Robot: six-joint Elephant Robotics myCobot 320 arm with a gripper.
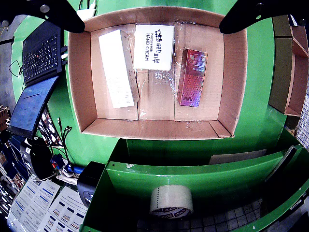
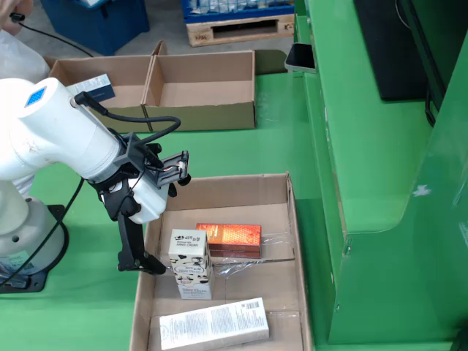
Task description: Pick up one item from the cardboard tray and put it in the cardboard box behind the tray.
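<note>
Nothing is picked yet — the gripper (image 1: 149, 17) hangs wide apart and empty above the cardboard tray (image 2: 292, 219), where three boxed items lie, hand cream box (image 1: 153, 47) among them — all remains.

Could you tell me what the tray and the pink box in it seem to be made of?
Tray: brown corrugated cardboard, matte, with folded flaps and clear tape on the floor. Pink box: likely coated paperboard with a glossy, metallic-looking finish; it catches the light in both views.
</note>
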